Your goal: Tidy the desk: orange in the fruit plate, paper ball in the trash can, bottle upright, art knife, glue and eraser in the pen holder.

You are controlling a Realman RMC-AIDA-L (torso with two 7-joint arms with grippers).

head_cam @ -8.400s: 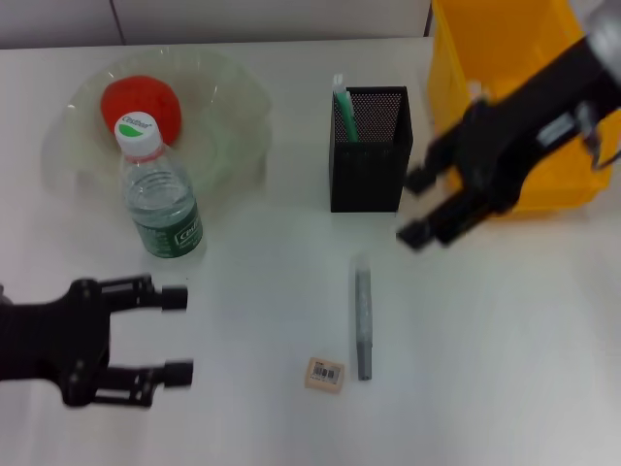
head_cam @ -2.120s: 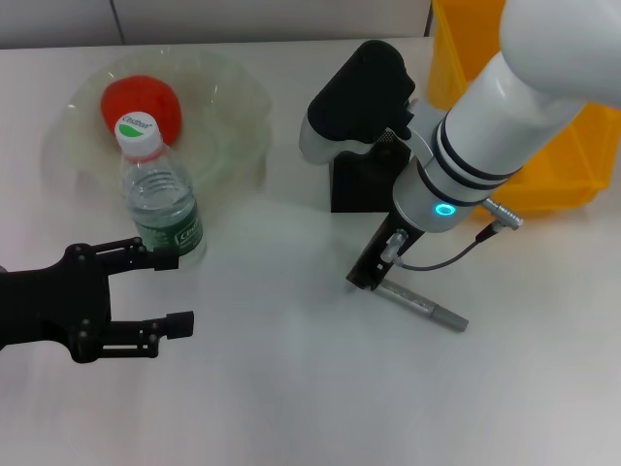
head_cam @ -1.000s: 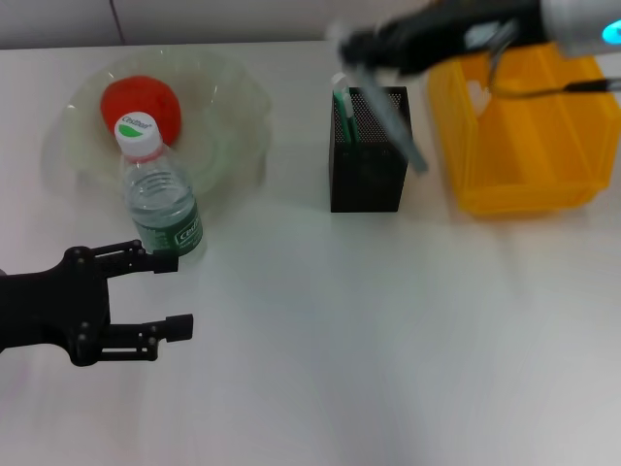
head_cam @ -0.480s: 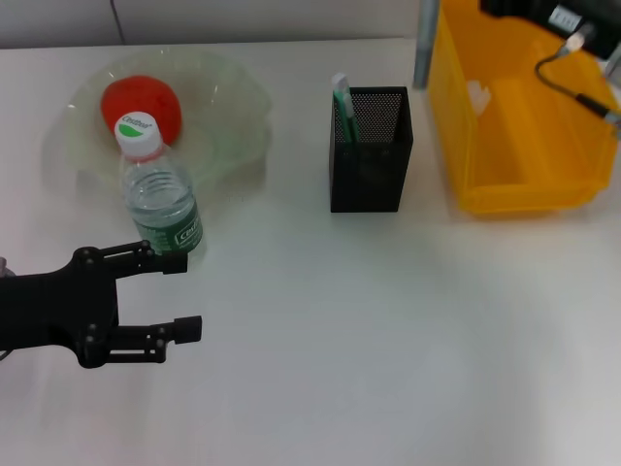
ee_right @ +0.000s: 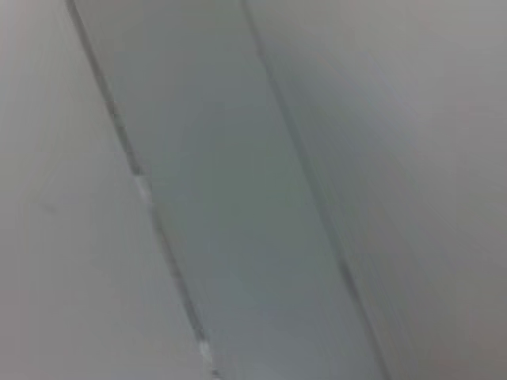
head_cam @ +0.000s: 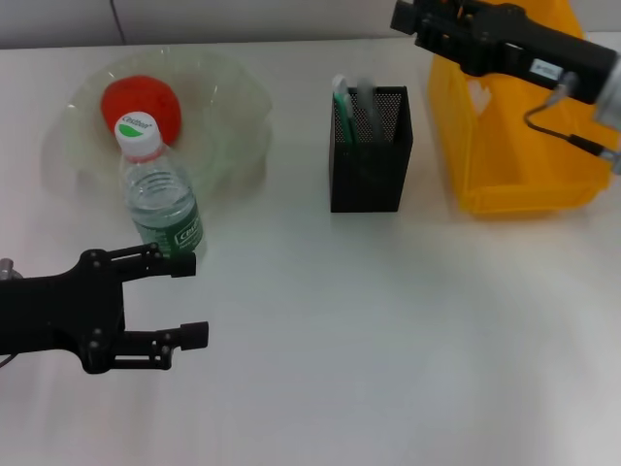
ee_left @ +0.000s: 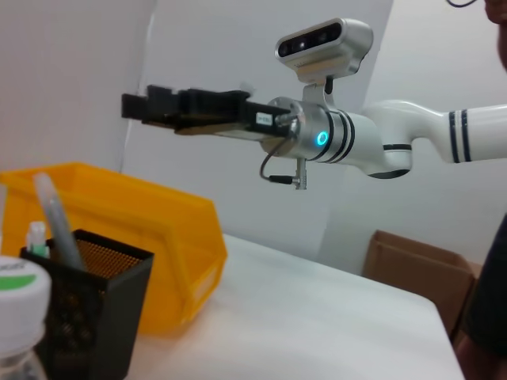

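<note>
The orange (head_cam: 141, 105) lies in the clear fruit plate (head_cam: 233, 92) at the back left. In front of it the bottle (head_cam: 160, 199) stands upright. The black mesh pen holder (head_cam: 369, 170) holds a green glue stick (head_cam: 342, 105) and the grey art knife (head_cam: 367, 105). The eraser is out of view. A white scrap, the paper ball (head_cam: 477, 92), shows inside the yellow trash can (head_cam: 524, 184). My right gripper (head_cam: 408, 21) hovers open behind and above the holder, holding nothing. Also open and holding nothing, my left gripper (head_cam: 191, 299) sits low at the front left, near the bottle.
The pen holder (ee_left: 87, 305), yellow bin (ee_left: 135, 237) and right gripper (ee_left: 135, 107) also show in the left wrist view. The right wrist view shows only grey wall.
The art knife has left my right gripper and now stands in the pen holder. The right arm has swung over the yellow bin. My left gripper drifted slightly right.
</note>
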